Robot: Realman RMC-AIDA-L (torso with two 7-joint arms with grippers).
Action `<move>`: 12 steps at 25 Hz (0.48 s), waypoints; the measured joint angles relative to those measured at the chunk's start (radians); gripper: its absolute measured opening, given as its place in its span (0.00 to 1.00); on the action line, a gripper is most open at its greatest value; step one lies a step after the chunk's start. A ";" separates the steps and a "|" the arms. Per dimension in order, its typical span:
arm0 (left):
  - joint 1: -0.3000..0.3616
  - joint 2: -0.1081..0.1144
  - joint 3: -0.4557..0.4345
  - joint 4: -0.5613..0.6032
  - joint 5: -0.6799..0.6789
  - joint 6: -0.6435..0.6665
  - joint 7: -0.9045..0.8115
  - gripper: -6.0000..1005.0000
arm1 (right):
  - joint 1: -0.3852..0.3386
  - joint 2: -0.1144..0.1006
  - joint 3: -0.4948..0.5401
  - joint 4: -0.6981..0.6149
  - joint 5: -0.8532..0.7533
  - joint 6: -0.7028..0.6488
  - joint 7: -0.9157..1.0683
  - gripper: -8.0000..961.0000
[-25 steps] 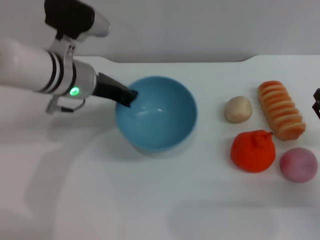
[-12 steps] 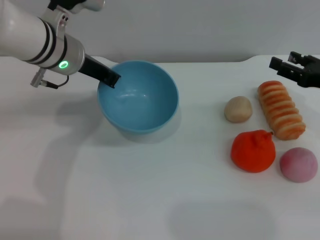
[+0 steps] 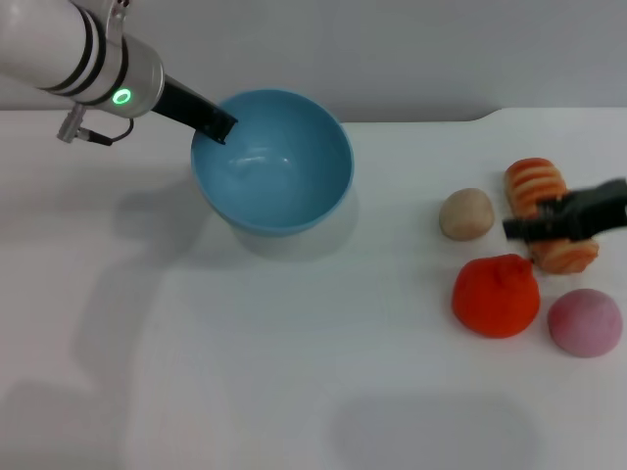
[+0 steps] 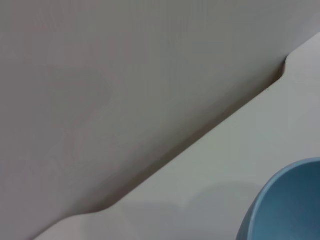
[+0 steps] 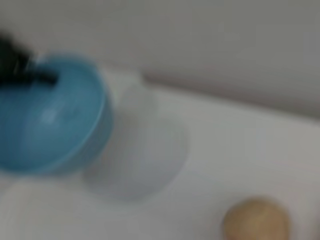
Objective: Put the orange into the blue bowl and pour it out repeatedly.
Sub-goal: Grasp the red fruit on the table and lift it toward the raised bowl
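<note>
My left gripper (image 3: 217,126) is shut on the left rim of the blue bowl (image 3: 274,166) and holds it raised above the table at the back left. The bowl is empty. It also shows in the left wrist view (image 4: 287,205) and the right wrist view (image 5: 50,117). The orange (image 3: 495,296) lies on the table at the right, apart from the bowl. My right gripper (image 3: 551,222) hovers over the striped bread, just behind and to the right of the orange.
A beige ball (image 3: 466,213) lies behind the orange and also shows in the right wrist view (image 5: 256,220). A striped bread loaf (image 3: 537,186) lies at the right. A pink ball (image 3: 585,322) lies right of the orange. The white table (image 3: 294,372) runs to the grey back wall.
My left gripper lifted the bowl up and back to the left. My right gripper came in from the right edge and moved down over the bread, toward the orange.
</note>
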 joint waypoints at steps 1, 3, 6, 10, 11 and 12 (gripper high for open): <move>-0.002 0.000 -0.002 0.001 0.006 0.000 0.000 0.00 | 0.002 0.002 0.001 -0.008 -0.015 -0.031 0.006 0.73; -0.004 -0.001 -0.003 0.002 0.020 -0.002 0.001 0.00 | 0.000 0.003 0.006 -0.013 -0.020 -0.077 0.015 0.73; -0.005 -0.003 -0.003 0.002 0.032 -0.004 0.001 0.00 | -0.012 0.003 0.012 -0.008 -0.026 -0.096 0.033 0.73; -0.006 -0.005 -0.003 0.002 0.030 -0.007 0.001 0.00 | -0.018 0.005 0.009 0.040 -0.047 -0.075 0.036 0.72; -0.006 -0.005 -0.003 0.002 0.030 -0.008 0.001 0.00 | -0.018 0.005 0.006 0.056 -0.048 -0.064 0.035 0.72; -0.006 -0.006 -0.001 0.002 0.030 -0.009 0.001 0.00 | -0.018 0.005 0.002 0.072 -0.048 -0.051 0.033 0.72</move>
